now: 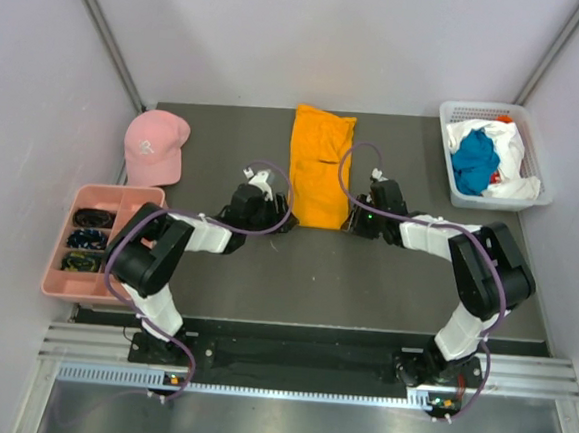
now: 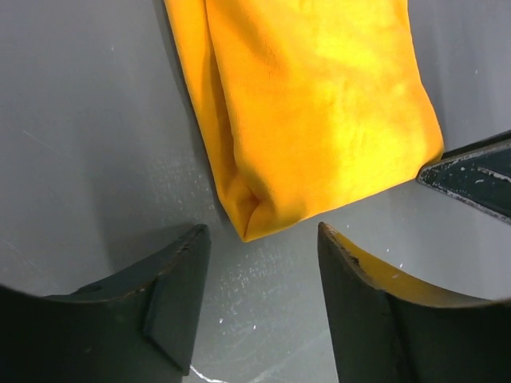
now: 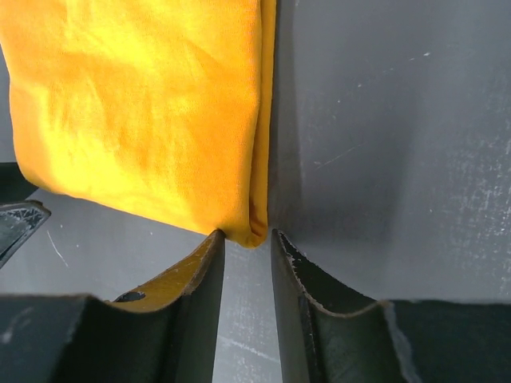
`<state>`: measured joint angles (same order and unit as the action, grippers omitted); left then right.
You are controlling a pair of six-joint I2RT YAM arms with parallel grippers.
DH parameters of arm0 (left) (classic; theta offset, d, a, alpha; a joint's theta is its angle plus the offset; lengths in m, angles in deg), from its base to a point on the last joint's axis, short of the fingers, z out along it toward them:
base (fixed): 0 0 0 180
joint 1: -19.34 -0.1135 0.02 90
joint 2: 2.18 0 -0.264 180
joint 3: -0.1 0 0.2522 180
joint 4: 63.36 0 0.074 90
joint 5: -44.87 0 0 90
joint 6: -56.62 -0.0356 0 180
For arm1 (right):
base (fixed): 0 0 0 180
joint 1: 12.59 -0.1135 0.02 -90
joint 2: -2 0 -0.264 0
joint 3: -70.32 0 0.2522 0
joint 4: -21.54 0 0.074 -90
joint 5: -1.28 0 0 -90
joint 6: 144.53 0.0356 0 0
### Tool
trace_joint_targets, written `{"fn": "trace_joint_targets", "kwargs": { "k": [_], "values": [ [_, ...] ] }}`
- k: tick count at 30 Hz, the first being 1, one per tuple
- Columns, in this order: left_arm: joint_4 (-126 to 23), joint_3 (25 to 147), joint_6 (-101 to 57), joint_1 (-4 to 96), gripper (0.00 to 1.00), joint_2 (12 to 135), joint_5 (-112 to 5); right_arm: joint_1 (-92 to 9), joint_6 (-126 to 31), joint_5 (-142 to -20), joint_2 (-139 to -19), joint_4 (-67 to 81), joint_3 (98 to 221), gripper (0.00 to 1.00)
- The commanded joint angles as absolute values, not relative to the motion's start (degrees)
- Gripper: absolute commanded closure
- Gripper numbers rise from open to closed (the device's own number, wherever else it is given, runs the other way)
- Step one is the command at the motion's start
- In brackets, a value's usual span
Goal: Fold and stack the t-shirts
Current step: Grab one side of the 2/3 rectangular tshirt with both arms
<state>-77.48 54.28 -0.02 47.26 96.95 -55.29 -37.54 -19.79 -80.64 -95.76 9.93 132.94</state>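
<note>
The orange-yellow t-shirt (image 1: 320, 164) lies folded into a long strip at the table's back centre. My left gripper (image 1: 273, 213) is open at its near left corner; in the left wrist view the shirt (image 2: 319, 104) ends just ahead of the wide gap of that gripper (image 2: 262, 228), with nothing held. My right gripper (image 1: 358, 221) is at the near right corner; in the right wrist view the shirt (image 3: 144, 120) has its corner at the mouth of that gripper (image 3: 246, 234), whose jaws stand narrowly apart. A teal-blue t-shirt (image 1: 473, 161) and a white t-shirt (image 1: 513, 154) lie crumpled in the basket.
A white basket (image 1: 454, 114) stands at the back right. A pink cap (image 1: 155, 146) lies at the back left, and a pink divided tray (image 1: 61, 254) with small dark items sits at the left edge. Grey walls close in both sides.
</note>
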Motion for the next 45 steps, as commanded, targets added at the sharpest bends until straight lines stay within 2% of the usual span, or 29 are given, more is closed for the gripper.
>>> {"fn": "trace_joint_targets", "kwargs": {
  "k": [1,21,31,40,42,45],
  "values": [
    [-78.3,55.3,0.2,47.2,0.41,98.5,-56.4,-37.8,-19.6,-80.9,-96.7,11.4,134.0,0.7],
    [-79.8,57.2,-1.0,46.8,0.43,101.9,-55.1,-36.5,-20.6,-80.6,-99.5,11.0,136.0,0.71],
    [-79.5,57.6,-1.3,46.8,0.43,102.2,-55.1,-36.4,-21.5,-84.1,-98.6,9.3,136.0,0.66],
    [-78.5,58.5,-1.9,46.4,0.44,102.5,-54.7,-36.1,-22.2,-85.8,-99.1,8.2,136.6,0.66],
    [-78.5,58.5,-1.9,46.3,0.45,102.5,-54.6,-36.1,-22.3,-84.8,-99.6,8.8,136.8,0.66],
    [-78.3,58.6,-1.9,46.1,0.5,102.8,-54.5,-36.0,-22.2,-83.4,-100.2,9.6,137.1,0.72]
  ]
}}
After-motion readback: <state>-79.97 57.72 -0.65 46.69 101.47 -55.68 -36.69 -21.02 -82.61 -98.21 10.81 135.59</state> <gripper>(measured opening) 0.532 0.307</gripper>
